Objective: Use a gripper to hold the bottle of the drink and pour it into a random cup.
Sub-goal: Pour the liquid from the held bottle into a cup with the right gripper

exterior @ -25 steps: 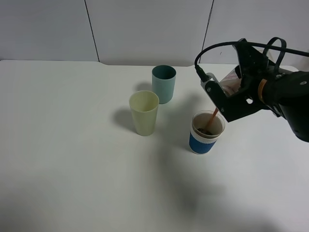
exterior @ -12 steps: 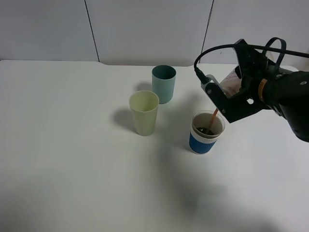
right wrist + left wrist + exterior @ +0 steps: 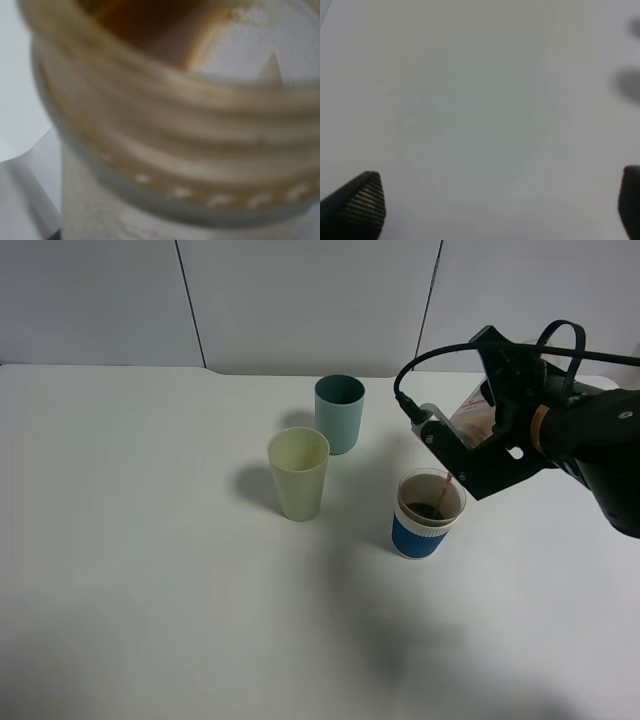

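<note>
Right gripper (image 3: 462, 447) is clamped around the bottle (image 3: 472, 418), tipped right above the blue cup (image 3: 420, 535), thin stream of drink (image 3: 443, 485) falling in, while the left gripper (image 3: 497, 205) hangs with its fingers spread wide.

Test lab, white table (image 3: 150, 590), grey panelled wall (image 3: 300, 300)

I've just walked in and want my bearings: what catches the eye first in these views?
The right gripper, on the right of the high view, holds the bottle tilted, and a thin stream of dark drink falls into the blue cup below it. Left of it in that view stand a yellow-green cup and, farther back, a teal cup. The bottle's neck fills the right wrist view.
</note>
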You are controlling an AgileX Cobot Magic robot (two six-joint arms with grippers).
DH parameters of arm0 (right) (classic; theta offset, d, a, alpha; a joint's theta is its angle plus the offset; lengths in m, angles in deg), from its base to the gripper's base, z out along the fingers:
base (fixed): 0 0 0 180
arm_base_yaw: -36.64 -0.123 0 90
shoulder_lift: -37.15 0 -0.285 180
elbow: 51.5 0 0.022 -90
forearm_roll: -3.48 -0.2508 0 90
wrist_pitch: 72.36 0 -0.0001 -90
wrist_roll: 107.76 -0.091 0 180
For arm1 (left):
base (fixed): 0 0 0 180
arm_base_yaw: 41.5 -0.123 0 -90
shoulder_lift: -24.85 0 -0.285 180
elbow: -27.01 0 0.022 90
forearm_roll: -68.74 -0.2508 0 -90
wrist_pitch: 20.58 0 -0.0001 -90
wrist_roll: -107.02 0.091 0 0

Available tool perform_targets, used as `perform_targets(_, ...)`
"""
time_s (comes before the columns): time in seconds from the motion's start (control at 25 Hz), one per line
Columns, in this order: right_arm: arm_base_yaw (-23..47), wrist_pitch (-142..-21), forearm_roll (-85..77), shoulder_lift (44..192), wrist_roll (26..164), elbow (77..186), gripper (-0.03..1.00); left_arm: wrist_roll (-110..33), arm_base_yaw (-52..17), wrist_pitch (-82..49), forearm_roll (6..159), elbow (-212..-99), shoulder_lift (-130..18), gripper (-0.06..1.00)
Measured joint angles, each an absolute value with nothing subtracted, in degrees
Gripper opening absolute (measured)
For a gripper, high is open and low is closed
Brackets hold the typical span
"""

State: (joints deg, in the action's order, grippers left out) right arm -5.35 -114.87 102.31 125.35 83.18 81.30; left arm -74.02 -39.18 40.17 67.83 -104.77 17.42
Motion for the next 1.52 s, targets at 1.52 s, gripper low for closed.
perform_targets(1.52, -9.1, -117.6, 102.5, 125.3, 86.4, 81.3, 0.37, -74.0, -39.2, 40.2, 67.8, -104.8, 17.4, 0.93)
